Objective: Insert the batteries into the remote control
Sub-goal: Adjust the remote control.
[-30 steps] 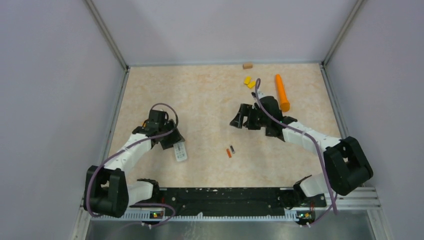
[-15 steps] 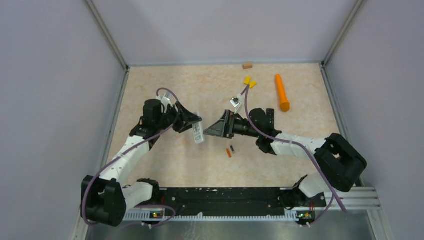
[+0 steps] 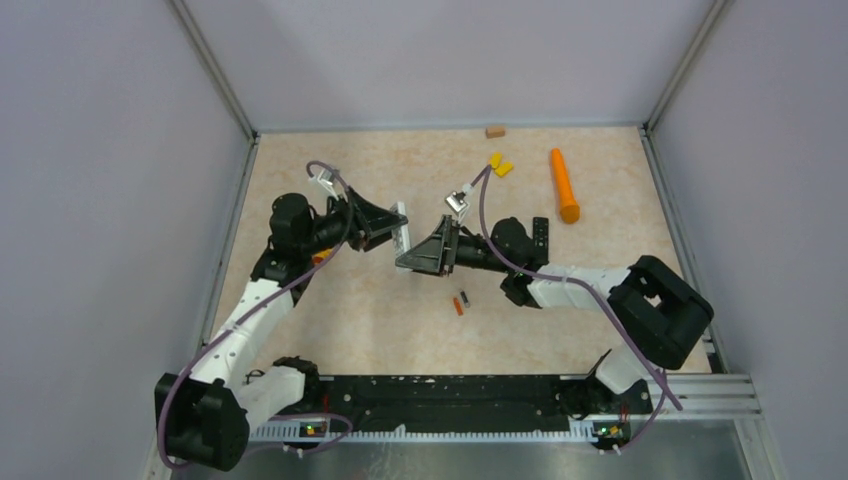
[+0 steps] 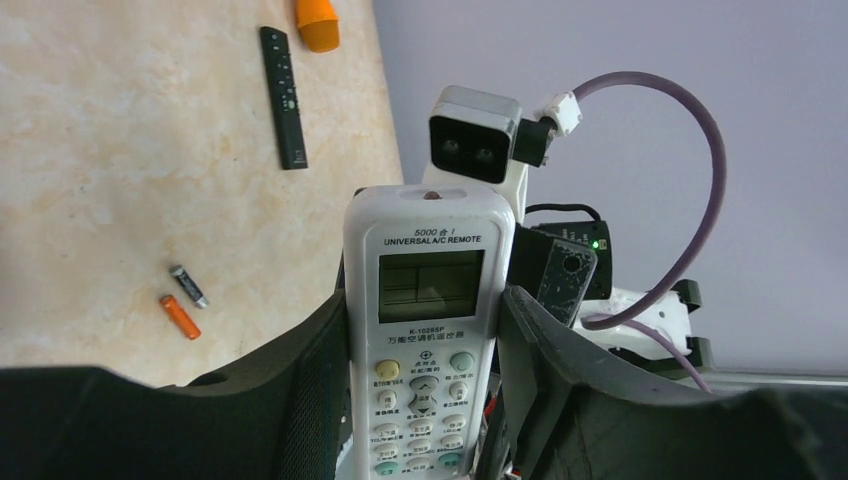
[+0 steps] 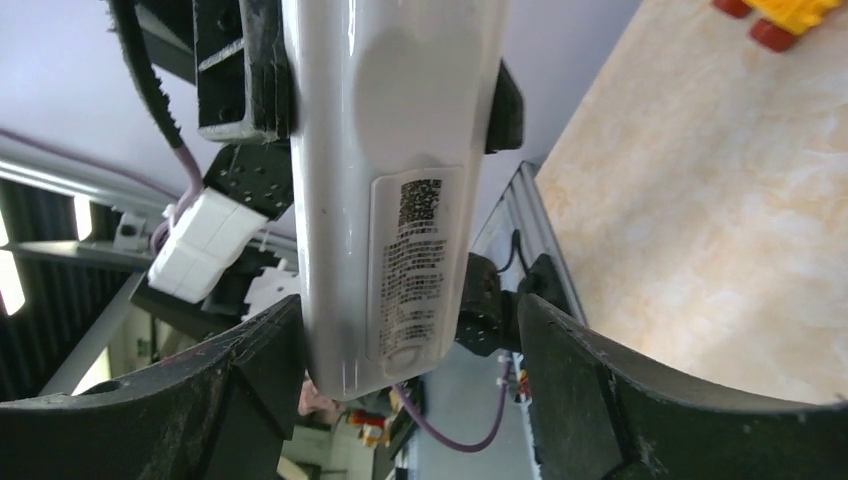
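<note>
Grips the glossy white plastic remote (image 4: 428, 300) between the left fingers (image 4: 305, 380), off the mottled bench (image 3: 400, 160). Spreads the right fingers (image 5: 240, 390) wide either side of its smooth back. Leaves the orange battery (image 3: 458, 307) and dark battery (image 3: 465, 298), tiny cylinders, lying just nearer.

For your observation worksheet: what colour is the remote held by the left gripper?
The remote is white; the left wrist view shows it best.

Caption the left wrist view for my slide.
Left claw clamps a white plastic A/C remote control; a small orange battery and a dark battery lie on the beige table.
</note>
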Robot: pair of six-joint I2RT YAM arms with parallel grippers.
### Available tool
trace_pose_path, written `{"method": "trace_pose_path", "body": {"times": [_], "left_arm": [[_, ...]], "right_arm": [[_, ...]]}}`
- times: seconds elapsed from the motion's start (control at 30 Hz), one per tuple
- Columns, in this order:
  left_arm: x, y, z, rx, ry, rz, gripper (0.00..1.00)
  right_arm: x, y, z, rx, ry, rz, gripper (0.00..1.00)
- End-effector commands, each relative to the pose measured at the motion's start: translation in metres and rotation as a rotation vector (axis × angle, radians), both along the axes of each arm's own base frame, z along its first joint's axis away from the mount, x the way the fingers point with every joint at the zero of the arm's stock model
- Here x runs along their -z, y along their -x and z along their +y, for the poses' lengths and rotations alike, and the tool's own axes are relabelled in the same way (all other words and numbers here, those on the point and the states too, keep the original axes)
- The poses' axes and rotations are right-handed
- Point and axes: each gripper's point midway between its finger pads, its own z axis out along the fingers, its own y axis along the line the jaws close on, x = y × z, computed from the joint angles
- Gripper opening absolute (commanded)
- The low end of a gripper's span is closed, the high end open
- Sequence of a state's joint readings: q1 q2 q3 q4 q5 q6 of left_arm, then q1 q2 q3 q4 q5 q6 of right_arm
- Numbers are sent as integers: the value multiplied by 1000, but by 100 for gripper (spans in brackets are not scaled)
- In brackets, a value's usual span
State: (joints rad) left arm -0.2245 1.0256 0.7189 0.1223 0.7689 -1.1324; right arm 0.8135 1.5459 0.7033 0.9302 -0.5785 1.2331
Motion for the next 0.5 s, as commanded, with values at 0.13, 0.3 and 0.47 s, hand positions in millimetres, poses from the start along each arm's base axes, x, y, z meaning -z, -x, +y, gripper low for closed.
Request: {"method": "trace_pose_path", "body": {"times": [0.13,0.3,0.47], "left_arm": [[-57,14,-3,43,91,-163,38],[-58,16,-3,48,87,-174,41],[-55,18,-1,44,60,-194,75]], "right_arm": [[-59,21,8,-88,-211,-106,62],[-65,19,8,-75,-224,-146,44],[-58,14,11,-52,-177,-185,32]]}}
